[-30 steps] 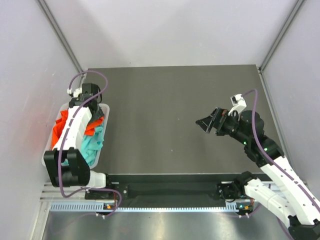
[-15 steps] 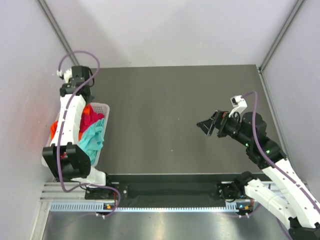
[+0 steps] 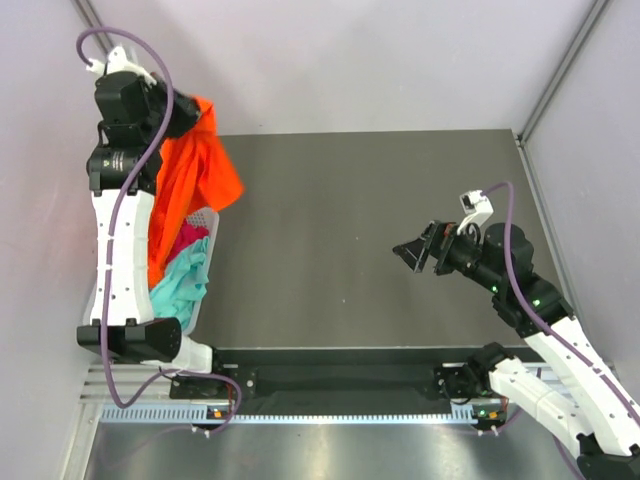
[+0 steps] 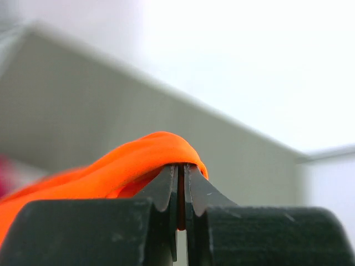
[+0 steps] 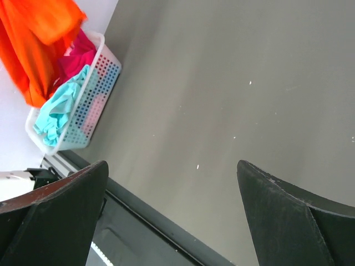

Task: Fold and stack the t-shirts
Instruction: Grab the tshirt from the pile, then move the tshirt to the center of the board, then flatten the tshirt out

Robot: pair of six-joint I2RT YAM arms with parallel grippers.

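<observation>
1. Since a second ago, the orange t-shirt (image 3: 195,180) has been lifted high out of the basket (image 5: 95,104).
2. Nearest, the teal t-shirt (image 3: 178,283) and the magenta t-shirt (image 3: 188,240) are left inside it.
3. Farther out, the right gripper (image 3: 410,251) is held spread wide over the table (image 3: 330,200), empty.
4. Farthest, the orange t-shirt is pinched tight by the left gripper (image 4: 181,169).
5. Picking out seems to be the step in hand. Next, the shirt likely needs to be laid flat on the table.

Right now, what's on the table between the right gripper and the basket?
Nothing: in the top view, only bare dark table separates the right gripper from the basket.
</observation>
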